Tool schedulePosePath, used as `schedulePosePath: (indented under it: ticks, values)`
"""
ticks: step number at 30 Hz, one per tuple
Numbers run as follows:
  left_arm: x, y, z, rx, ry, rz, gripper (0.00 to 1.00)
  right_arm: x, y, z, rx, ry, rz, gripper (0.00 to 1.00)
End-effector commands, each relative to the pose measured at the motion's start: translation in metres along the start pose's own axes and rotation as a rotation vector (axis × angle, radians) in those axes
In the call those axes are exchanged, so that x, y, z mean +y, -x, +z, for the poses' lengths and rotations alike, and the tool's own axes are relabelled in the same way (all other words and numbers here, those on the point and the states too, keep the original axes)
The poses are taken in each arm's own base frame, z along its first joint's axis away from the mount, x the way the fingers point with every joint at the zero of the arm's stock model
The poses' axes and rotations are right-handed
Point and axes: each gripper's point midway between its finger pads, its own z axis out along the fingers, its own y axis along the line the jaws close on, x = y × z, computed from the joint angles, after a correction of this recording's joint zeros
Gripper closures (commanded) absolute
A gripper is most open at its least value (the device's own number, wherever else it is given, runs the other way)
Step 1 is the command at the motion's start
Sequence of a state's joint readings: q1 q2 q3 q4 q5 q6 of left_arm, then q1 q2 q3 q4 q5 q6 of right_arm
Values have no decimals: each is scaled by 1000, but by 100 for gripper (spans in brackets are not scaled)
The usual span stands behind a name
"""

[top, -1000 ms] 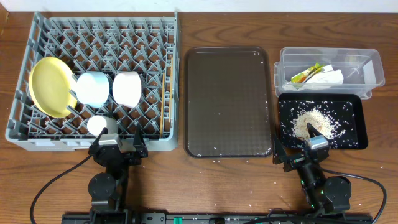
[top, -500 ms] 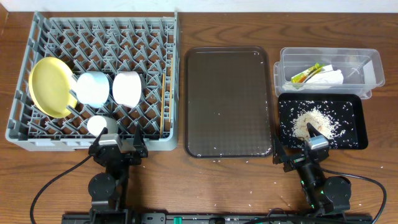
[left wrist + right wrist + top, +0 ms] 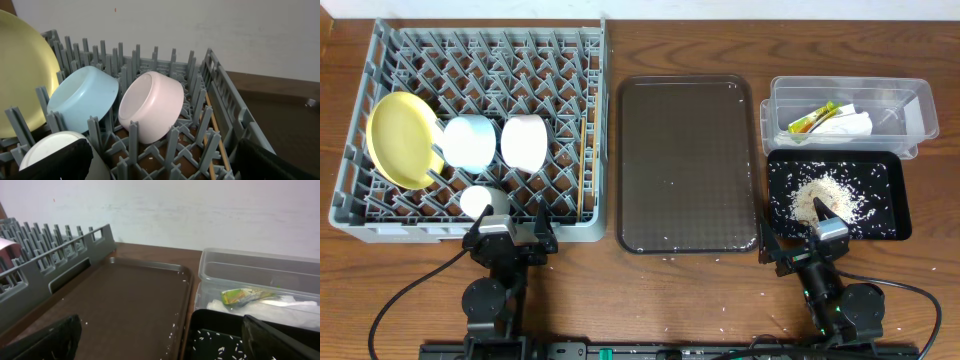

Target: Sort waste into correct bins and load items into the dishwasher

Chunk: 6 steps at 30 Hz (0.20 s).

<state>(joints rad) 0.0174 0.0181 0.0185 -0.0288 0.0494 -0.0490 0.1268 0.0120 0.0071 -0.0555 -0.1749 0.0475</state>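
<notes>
Both grippers rest spread wide and empty at the table's near edge. The left gripper [image 3: 510,238] sits just short of the grey peg rack [image 3: 480,55], where the glossy yellow plate [image 3: 400,140], light-blue bowl [image 3: 470,142], pale pink bowl [image 3: 525,142] and small cup [image 3: 480,200] sit among the pegs and the thin chopsticks [image 3: 585,165] point lengthwise away from it. The right gripper [image 3: 812,248] faces the matte black tray [image 3: 890,225] of heaped rice [image 3: 820,195], with the crinkly wrapper [image 3: 810,121] and soft tissue [image 3: 850,124] in the clear tub [image 3: 920,100] beyond. Seemingly only stray grains [image 3: 669,183] remain on the smooth brown tray [image 3: 685,120] — to that arm's left, and nearer it.
</notes>
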Motion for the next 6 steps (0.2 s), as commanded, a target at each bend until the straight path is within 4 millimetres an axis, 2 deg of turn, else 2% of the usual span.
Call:
schedulePosePath:
  ticks: [1,6]
  values:
    - [3,-17,1,55,13,0,7,-7,0,-1,-1,-33,-10,1]
    - [3,-17,1,55,13,0,7,-7,0,-1,0,-32,-10,1]
